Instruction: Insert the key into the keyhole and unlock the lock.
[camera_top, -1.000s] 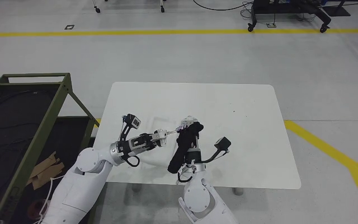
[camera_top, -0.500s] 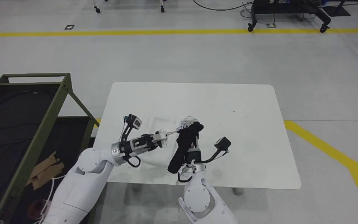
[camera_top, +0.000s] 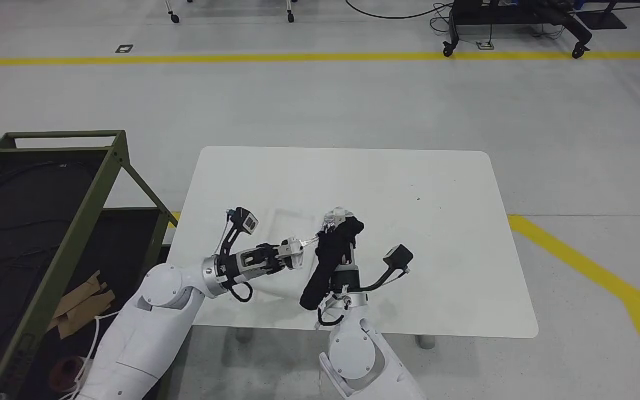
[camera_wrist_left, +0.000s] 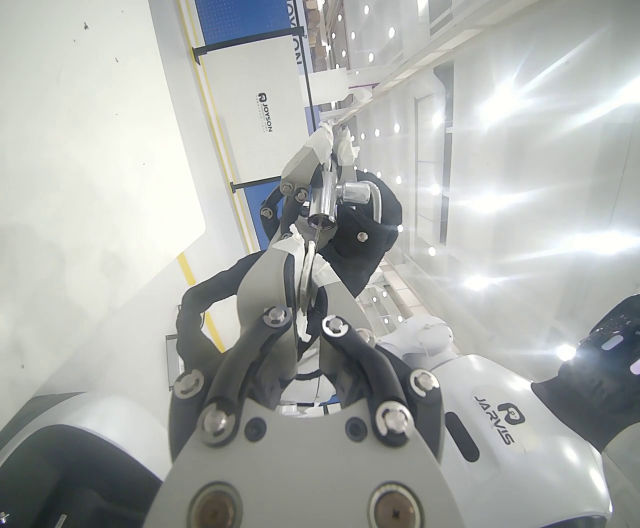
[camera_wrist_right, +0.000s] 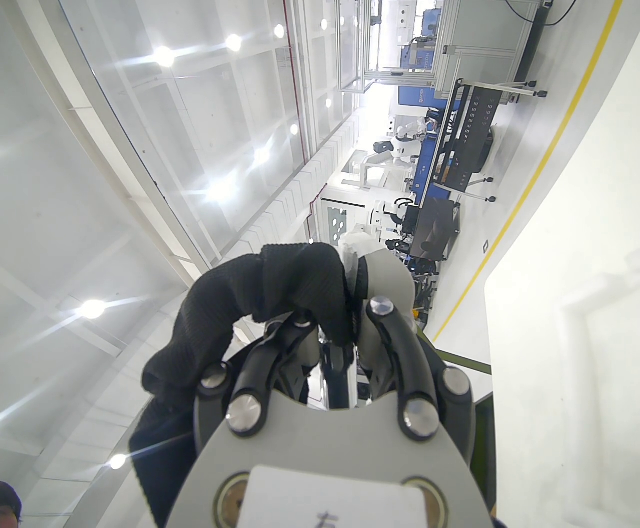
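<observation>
In the top view the left arm comes in from the lower left of the frame. Its left gripper (camera_top: 292, 247) sits over the near part of the white table (camera_top: 430, 200), left of centre. The left wrist view shows that claw closed narrow on the flat round head of a metal key (camera_wrist_left: 306, 286), held edge-on between the taped fingertips (camera_wrist_left: 292, 246).

The key's thin blade points away from the claw. Its tip meets the end face of the chrome padlock (camera_wrist_left: 324, 204), at the keyhole. How far in it goes cannot be told.

The padlock is off the table, clamped in the right gripper (camera_wrist_left: 332, 144), whose white-taped tips close on the lock body. The bent shackle (camera_wrist_left: 369, 194) sticks out to one side. A black cloth sleeve (camera_wrist_left: 365, 235) loops over that gripper and hangs beside the right forearm, which rises from the lower centre of the top view.

Beyond the two claws the tabletop runs toward the upper right. A green-framed cart (camera_top: 118, 160) stands at the left edge of the frame, and a yellow floor line (camera_top: 300, 58) crosses the top.
</observation>
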